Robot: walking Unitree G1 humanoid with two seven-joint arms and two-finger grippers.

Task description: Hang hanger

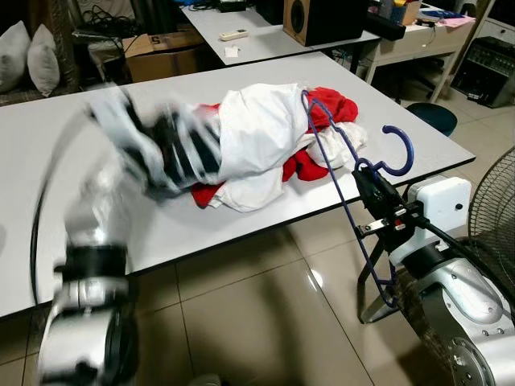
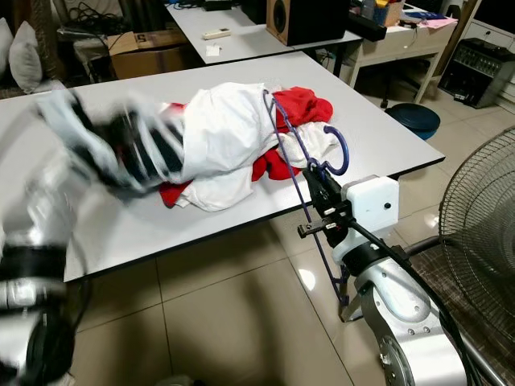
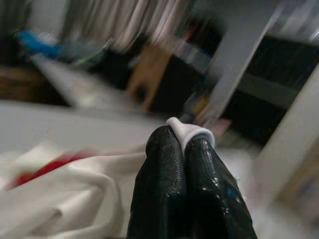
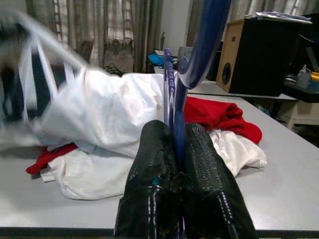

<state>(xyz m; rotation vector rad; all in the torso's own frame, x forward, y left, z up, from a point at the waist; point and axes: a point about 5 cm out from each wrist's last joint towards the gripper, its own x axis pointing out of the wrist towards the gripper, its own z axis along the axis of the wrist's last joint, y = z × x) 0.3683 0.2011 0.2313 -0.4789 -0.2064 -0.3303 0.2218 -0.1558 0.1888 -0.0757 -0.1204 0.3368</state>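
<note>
Right now the right claw [image 1: 372,178] is clenched on a thin blue wire hanger [image 1: 346,185] just below its curled hook, holding it upright at the near edge of the smooth white bench [image 1: 241,209]; its lower loop hangs past the edge above the glossy tiled floor [image 1: 265,322]. On the bench lies a rumpled heap of soft white cloth [image 1: 261,137] over a red garment [image 1: 330,108]. The left claw [image 3: 185,144], blurred, seems pressed together on a small fold of that white cloth.
</note>
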